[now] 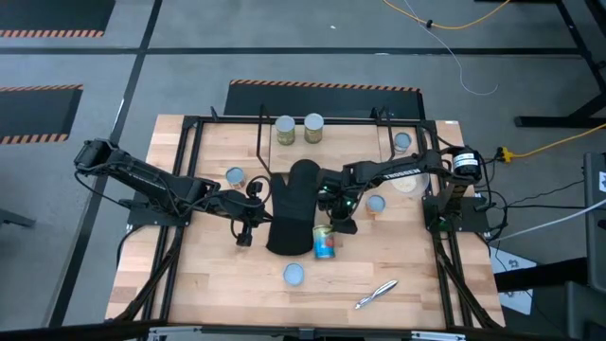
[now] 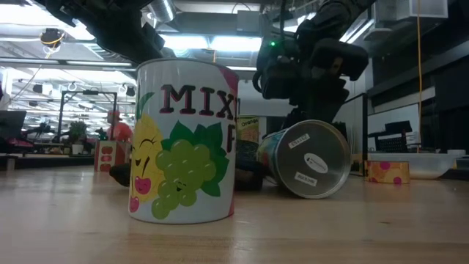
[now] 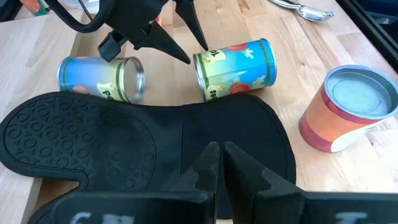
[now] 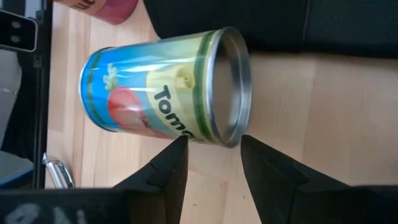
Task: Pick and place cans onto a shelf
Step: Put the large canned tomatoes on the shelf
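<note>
A: What's biggest on the surface (image 1: 398, 260)?
B: The black oven mitt (image 1: 294, 204) in the middle. A blue tomato can (image 1: 325, 242) lies on its side just beside its near end.
A: And the arms?
B: The right gripper (image 4: 212, 155) hangs over that can's rim, fingers spread, holding nothing. The left gripper (image 3: 217, 163) sits over the mitt, fingers pinched together, empty.
A: Other cans?
B: Two cans (image 1: 298, 129) stand at the far edge.
</note>
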You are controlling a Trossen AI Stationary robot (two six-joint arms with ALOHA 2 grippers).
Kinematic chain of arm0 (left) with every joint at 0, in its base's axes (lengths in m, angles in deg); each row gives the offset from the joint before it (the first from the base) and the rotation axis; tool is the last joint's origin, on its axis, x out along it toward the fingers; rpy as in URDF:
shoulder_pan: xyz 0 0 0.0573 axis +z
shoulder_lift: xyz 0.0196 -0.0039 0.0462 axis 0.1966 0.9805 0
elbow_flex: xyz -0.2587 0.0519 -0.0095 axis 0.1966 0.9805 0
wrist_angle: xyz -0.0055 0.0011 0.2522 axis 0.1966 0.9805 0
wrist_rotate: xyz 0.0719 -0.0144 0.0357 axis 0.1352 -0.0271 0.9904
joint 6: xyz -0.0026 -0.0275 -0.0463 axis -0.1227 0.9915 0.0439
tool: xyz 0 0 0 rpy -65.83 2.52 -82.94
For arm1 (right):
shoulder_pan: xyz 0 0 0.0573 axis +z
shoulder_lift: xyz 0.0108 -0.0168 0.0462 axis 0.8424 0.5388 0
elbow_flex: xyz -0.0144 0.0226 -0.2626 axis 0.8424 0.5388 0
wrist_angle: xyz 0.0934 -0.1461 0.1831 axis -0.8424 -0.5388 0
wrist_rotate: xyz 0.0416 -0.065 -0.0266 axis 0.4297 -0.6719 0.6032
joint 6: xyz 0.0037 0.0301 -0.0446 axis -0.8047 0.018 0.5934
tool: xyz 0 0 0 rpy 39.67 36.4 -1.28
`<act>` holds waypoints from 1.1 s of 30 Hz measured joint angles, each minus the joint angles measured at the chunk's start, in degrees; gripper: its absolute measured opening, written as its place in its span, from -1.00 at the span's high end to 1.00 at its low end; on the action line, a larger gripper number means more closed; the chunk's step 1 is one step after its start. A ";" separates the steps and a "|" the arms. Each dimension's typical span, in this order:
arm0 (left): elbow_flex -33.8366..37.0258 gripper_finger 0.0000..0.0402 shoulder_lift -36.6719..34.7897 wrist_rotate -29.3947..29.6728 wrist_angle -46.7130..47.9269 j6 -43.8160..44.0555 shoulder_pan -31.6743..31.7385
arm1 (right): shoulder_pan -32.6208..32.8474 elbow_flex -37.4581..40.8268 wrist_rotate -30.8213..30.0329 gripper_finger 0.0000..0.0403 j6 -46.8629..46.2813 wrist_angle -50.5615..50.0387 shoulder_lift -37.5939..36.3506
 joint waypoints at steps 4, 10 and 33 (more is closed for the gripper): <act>0.00 0.93 0.01 -0.01 0.00 0.00 0.00 | 0.01 0.00 0.24 0.24 0.89 0.09 0.00; 0.00 0.93 0.01 0.00 0.00 0.00 0.01 | 0.00 0.00 0.32 0.24 1.21 2.95 -0.02; 0.00 0.93 0.00 0.00 0.00 0.00 0.00 | 0.04 0.00 2.58 0.24 6.89 7.49 -0.11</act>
